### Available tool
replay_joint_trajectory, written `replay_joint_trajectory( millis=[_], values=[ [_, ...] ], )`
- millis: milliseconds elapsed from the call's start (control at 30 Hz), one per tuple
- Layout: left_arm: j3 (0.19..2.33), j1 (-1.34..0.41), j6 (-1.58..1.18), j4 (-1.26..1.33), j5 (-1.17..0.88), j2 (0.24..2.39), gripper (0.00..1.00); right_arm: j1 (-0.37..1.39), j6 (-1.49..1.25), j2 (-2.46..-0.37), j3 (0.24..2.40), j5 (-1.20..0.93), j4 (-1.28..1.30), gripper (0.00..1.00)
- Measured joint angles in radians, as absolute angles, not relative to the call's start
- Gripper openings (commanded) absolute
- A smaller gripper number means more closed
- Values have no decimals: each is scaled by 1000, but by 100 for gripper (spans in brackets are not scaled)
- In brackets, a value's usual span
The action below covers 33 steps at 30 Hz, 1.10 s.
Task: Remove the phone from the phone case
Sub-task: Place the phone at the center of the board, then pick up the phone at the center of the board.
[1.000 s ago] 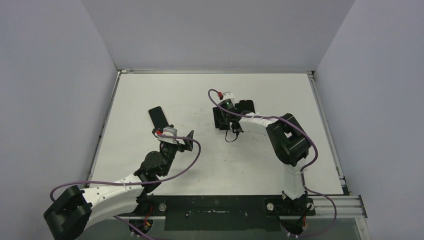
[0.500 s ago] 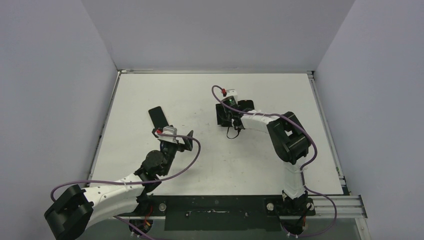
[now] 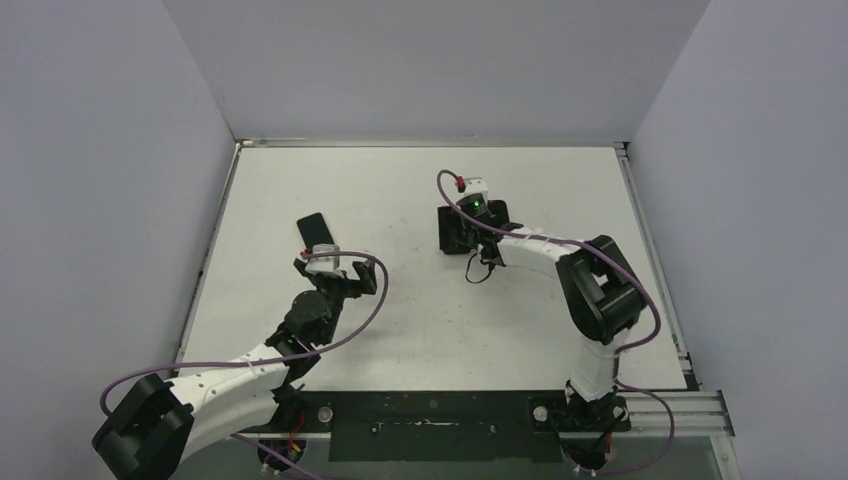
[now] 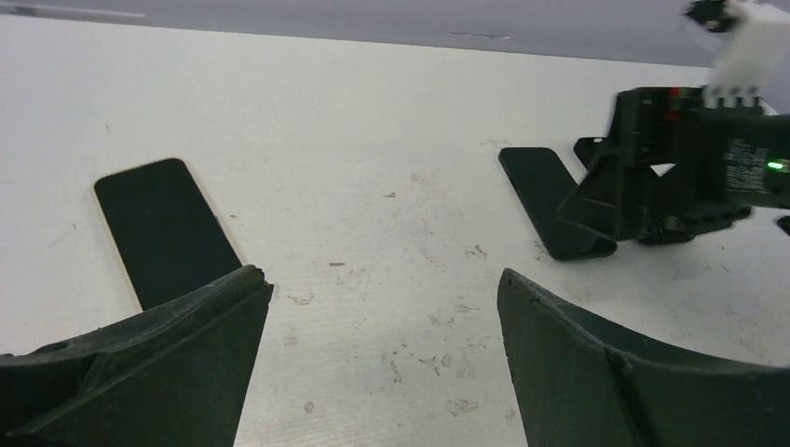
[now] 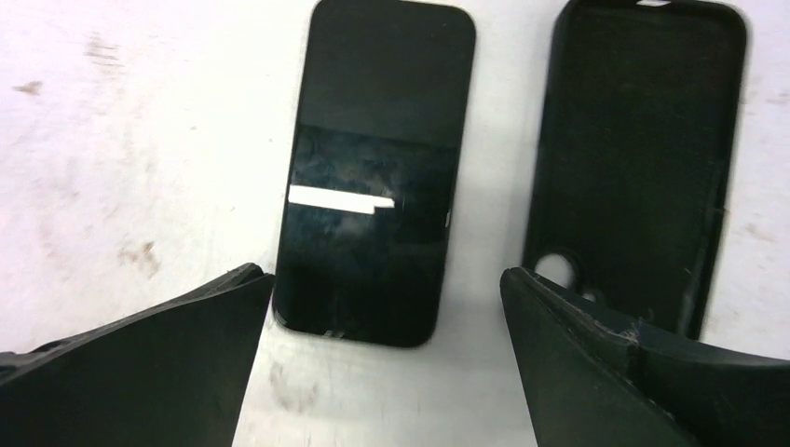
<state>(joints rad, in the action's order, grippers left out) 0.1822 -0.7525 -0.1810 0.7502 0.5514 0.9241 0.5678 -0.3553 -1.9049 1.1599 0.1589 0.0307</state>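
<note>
Your right gripper point(image 5: 379, 279) hangs wide open and empty over the black glass-fronted phone point(image 5: 377, 177). The phone lies flat, screen up, just beside the empty black matte phone case point(image 5: 643, 158) without touching it, right of centre toward the white desk's point(image 3: 400, 330) far edge. Your left gripper point(image 4: 380, 279) is also spread wide and holds nothing, near a black pale-rimmed slab point(image 4: 163, 228) by the left edge.
</note>
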Motion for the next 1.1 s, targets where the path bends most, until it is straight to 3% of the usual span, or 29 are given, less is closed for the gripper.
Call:
replay_joint_trajectory(
  millis=[233,333,600,833,1100],
  values=[
    [242,-630,-347,627,534,942,90,525,-338,-1504,888,113,-116,100],
    [296,-580,-422,560,513,969,96,499,-327,-1308,771,118,-214,100],
    [508,-400,-576,307,444,1151,97,463,-325,-880,495,225,-299,100],
    [718,-256,-586,134,353,1390,97,453,-317,-724,386,277,-314,100],
    [960,-226,-486,-91,337,1620,97,446,-338,-693,281,290,-376,100]
  ],
)
